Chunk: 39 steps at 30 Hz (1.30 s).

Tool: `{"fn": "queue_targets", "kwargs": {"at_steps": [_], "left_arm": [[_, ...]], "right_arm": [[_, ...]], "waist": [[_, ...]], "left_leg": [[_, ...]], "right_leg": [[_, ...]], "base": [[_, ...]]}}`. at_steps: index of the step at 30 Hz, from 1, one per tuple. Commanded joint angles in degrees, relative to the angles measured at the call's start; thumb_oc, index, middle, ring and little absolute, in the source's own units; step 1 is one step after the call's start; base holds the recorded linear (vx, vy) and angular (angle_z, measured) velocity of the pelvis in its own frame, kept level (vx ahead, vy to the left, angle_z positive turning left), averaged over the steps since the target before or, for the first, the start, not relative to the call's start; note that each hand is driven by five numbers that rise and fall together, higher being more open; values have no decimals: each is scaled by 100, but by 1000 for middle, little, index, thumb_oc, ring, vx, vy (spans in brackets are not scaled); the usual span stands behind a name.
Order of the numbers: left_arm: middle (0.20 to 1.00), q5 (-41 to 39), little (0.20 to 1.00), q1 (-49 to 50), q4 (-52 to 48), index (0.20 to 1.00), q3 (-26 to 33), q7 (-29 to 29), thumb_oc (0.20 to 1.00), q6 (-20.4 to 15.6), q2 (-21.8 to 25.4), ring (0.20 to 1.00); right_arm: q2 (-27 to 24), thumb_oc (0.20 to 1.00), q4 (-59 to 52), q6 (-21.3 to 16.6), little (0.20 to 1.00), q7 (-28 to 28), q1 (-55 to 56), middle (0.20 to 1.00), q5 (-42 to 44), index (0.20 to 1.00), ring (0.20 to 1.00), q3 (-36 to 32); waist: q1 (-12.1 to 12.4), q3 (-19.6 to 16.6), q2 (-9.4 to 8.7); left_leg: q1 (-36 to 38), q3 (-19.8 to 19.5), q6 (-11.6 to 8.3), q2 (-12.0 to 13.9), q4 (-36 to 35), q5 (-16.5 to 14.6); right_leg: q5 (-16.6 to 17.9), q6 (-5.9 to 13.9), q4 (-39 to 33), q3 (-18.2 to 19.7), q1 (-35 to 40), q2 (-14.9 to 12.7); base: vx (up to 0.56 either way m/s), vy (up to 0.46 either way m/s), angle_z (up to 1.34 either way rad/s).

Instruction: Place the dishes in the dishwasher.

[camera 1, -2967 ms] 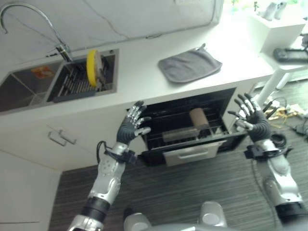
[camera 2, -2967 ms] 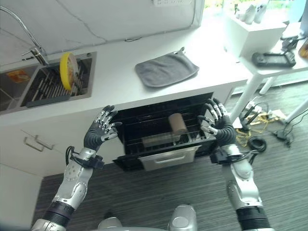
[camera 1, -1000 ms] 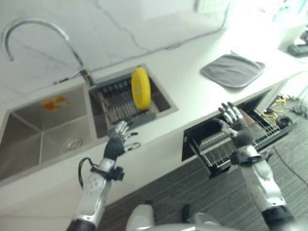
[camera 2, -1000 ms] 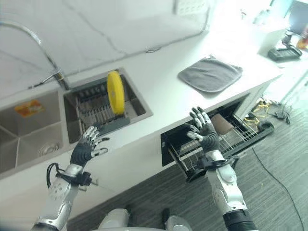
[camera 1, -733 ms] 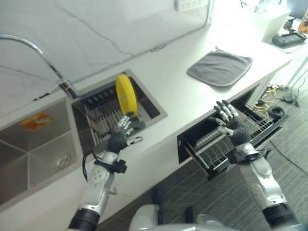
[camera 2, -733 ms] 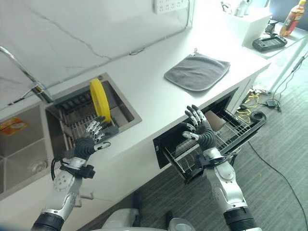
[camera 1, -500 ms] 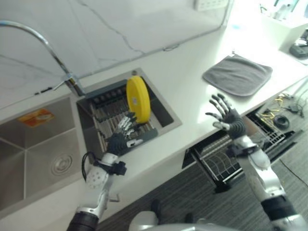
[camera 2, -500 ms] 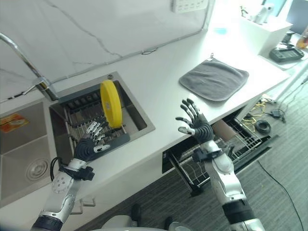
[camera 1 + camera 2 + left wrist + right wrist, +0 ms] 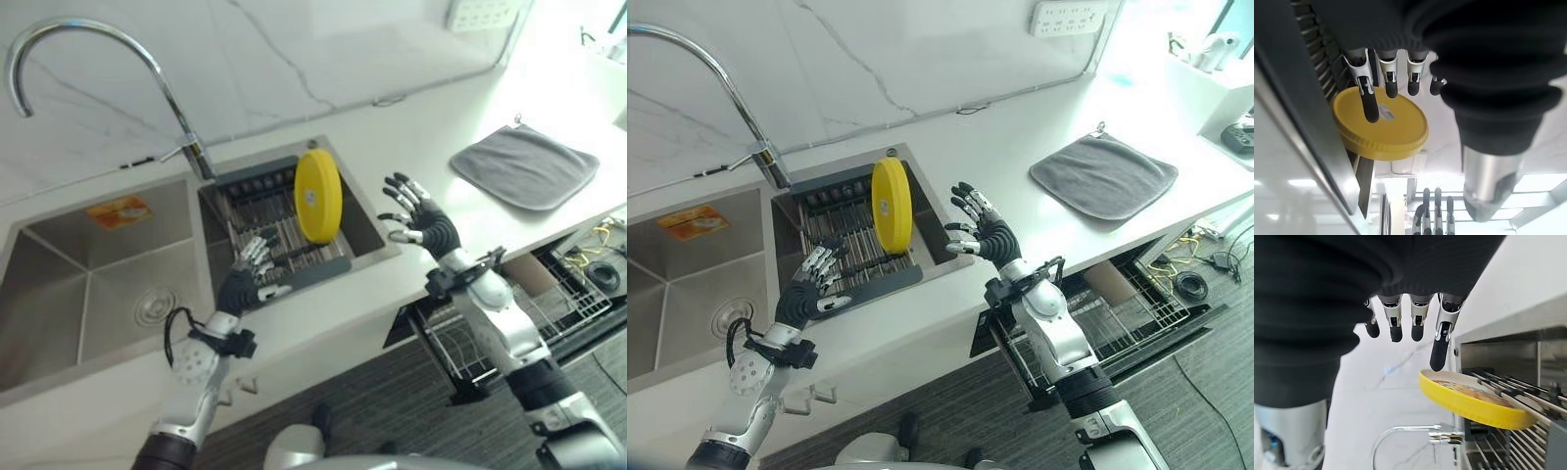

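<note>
- Your yellow plate (image 9: 891, 205) stands on edge in the sink rack (image 9: 854, 257).
- Your left hand (image 9: 807, 294) and right hand (image 9: 986, 235) hover near it, fingers spread, grasping nothing.

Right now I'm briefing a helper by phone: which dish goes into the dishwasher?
Find the double sink under the curved tap. Its right basin holds a dark rack, and there a round yellow plate stands on edge, the sole bright thing among dark bars.
</note>
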Motion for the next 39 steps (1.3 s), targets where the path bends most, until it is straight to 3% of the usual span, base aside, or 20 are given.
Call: {"fn": "queue_targets", "kwargs": {"at_steps": [1,11,39], "left_arm": [[1000,24,1000,-124,-317,1000,-96,32,1000,-288,219,1000],[1000,37,1000,-169,-396,1000,-164,-55,1000,-197,347,1000],[1000,67,1000,-350,-386,1000,-333,-129,1000,-113,620,1000]], "right_arm": [[84,1000,-240,-146,1000,-174,-314,1000,-33,1000,1000,-12],[285,1000,439,31,1000,-736,-941,1000,19,1000,1000,-36],[322,1000,1553,146,1000,-1082,-1616,1000,400,1000,1000,-128]], "waist": [[114,-340,-160],[320,-356,-183],[431,-169,-1]], "left_leg": [[-103,-218,-135,127,91,-460],[-78,-375,-80,84,55,-474],[-79,-516,-32,45,82,-466]], "right_leg": [[-222,134,370,-427,-215,-283],[-213,154,400,-489,-201,-302],[-158,203,475,-480,-290,-409]], "base": [[13,28,4],[44,25,6],[52,4,1]]}}
